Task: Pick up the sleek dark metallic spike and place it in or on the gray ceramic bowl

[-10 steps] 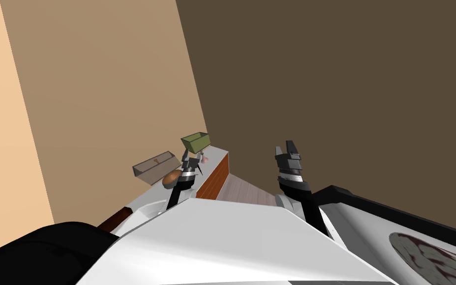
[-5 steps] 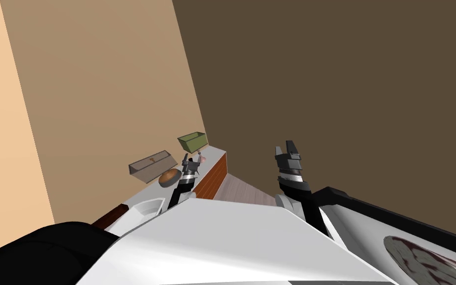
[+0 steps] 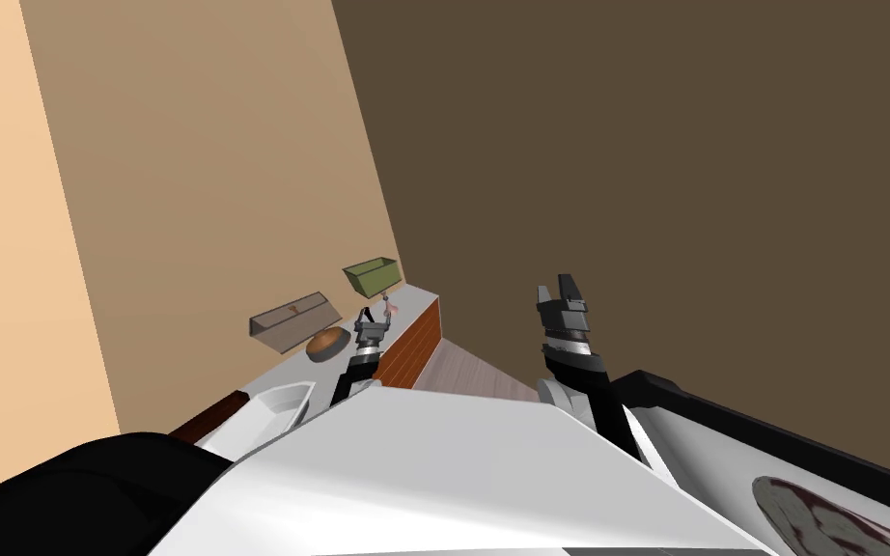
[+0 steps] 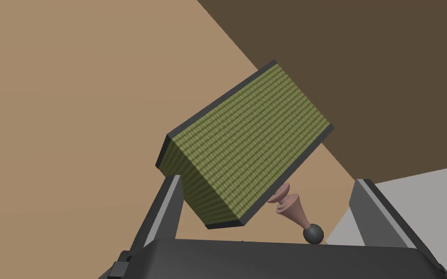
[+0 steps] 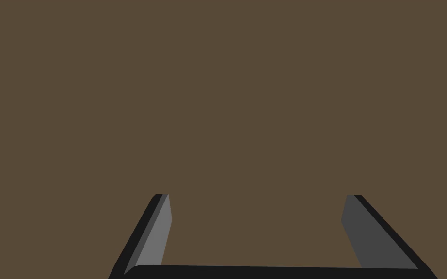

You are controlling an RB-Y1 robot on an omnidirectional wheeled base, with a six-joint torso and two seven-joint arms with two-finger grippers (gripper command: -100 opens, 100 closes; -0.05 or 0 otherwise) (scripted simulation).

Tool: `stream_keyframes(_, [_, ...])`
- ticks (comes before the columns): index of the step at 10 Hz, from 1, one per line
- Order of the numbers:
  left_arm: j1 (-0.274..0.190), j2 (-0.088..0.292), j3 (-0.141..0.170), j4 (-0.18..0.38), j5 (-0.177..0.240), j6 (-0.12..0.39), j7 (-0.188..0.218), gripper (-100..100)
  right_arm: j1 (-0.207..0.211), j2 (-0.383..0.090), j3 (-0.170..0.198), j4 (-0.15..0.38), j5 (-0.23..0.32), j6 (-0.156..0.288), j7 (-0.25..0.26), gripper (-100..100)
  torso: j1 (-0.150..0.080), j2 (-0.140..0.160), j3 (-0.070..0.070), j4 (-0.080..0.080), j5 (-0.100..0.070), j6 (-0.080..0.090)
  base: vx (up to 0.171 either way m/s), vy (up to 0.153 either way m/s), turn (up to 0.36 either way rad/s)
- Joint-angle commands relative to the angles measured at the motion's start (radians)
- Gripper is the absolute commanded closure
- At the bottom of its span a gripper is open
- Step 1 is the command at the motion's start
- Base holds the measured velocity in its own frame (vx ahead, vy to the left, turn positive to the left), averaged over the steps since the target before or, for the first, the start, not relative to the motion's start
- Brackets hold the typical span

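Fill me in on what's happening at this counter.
The left arm reaches over the grey counter. Its left claw is open, and a small pinkish ornament with a dark ball end shows between its fingers, next to an olive-green box. Nothing is gripped yet. The bowl, grey-rimmed and brown inside, sits on the counter beside a grey tray. The right claw is open and idle.

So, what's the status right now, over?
Left end effector open, right end effector open. Pinkish dark-tipped ornament ahead of left, ungripped. Green box close beside it.
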Motion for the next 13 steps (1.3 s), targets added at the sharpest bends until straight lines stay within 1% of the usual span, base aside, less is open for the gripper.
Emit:
stream_keyframes(1, [-0.004,0.007,0.002,0.043,0.032,-0.019,0.042,-100,0.000,0.000,0.000,0.000,0.000,0.000,0.000,0,0.000,0.000,0.000,0.000,0.000,0.000,0.022,-0.043,0.041])
stream_keyframes(2, [-0.005,0.009,0.003,0.070,0.058,-0.029,0.070,-100,0.000,0.000,0.000,0.000,0.000,0.000,0.000,0,0.002,0.000,0.000,0.000,0.001,0.000,0.037,-0.059,0.060])
stream_keyframes(3, [-0.005,0.009,0.003,0.071,0.058,-0.029,0.072,-100,0.000,0.000,0.000,0.000,0.000,0.000,0.000,0,0.002,-0.001,-0.001,0.000,0.000,0.000,0.030,-0.047,0.033])
stream_keyframes(7, [-0.016,0.010,0.010,0.185,0.151,-0.075,0.180,-100,0.000,0.000,0.000,0.000,0.000,0.000,0.000,0,0.001,-0.003,-0.002,-0.001,0.000,0.000,0.047,-0.058,0.077])
stream_keyframes(10, [-0.030,0.007,0.018,0.265,0.209,-0.109,0.248,-100,0.000,0.000,0.000,0.000,0.000,0.000,0.000,0,0.002,-0.007,-0.004,-0.001,0.001,0.000,0.114,-0.048,0.108])
stream_keyframes(13, [-0.047,0.000,0.030,0.337,0.255,-0.143,0.304,-100,0.000,0.000,0.000,0.000,0.000,0.000,0.000,0,0.005,-0.008,-0.004,-0.002,0.001,0.000,0.116,-0.013,0.114])
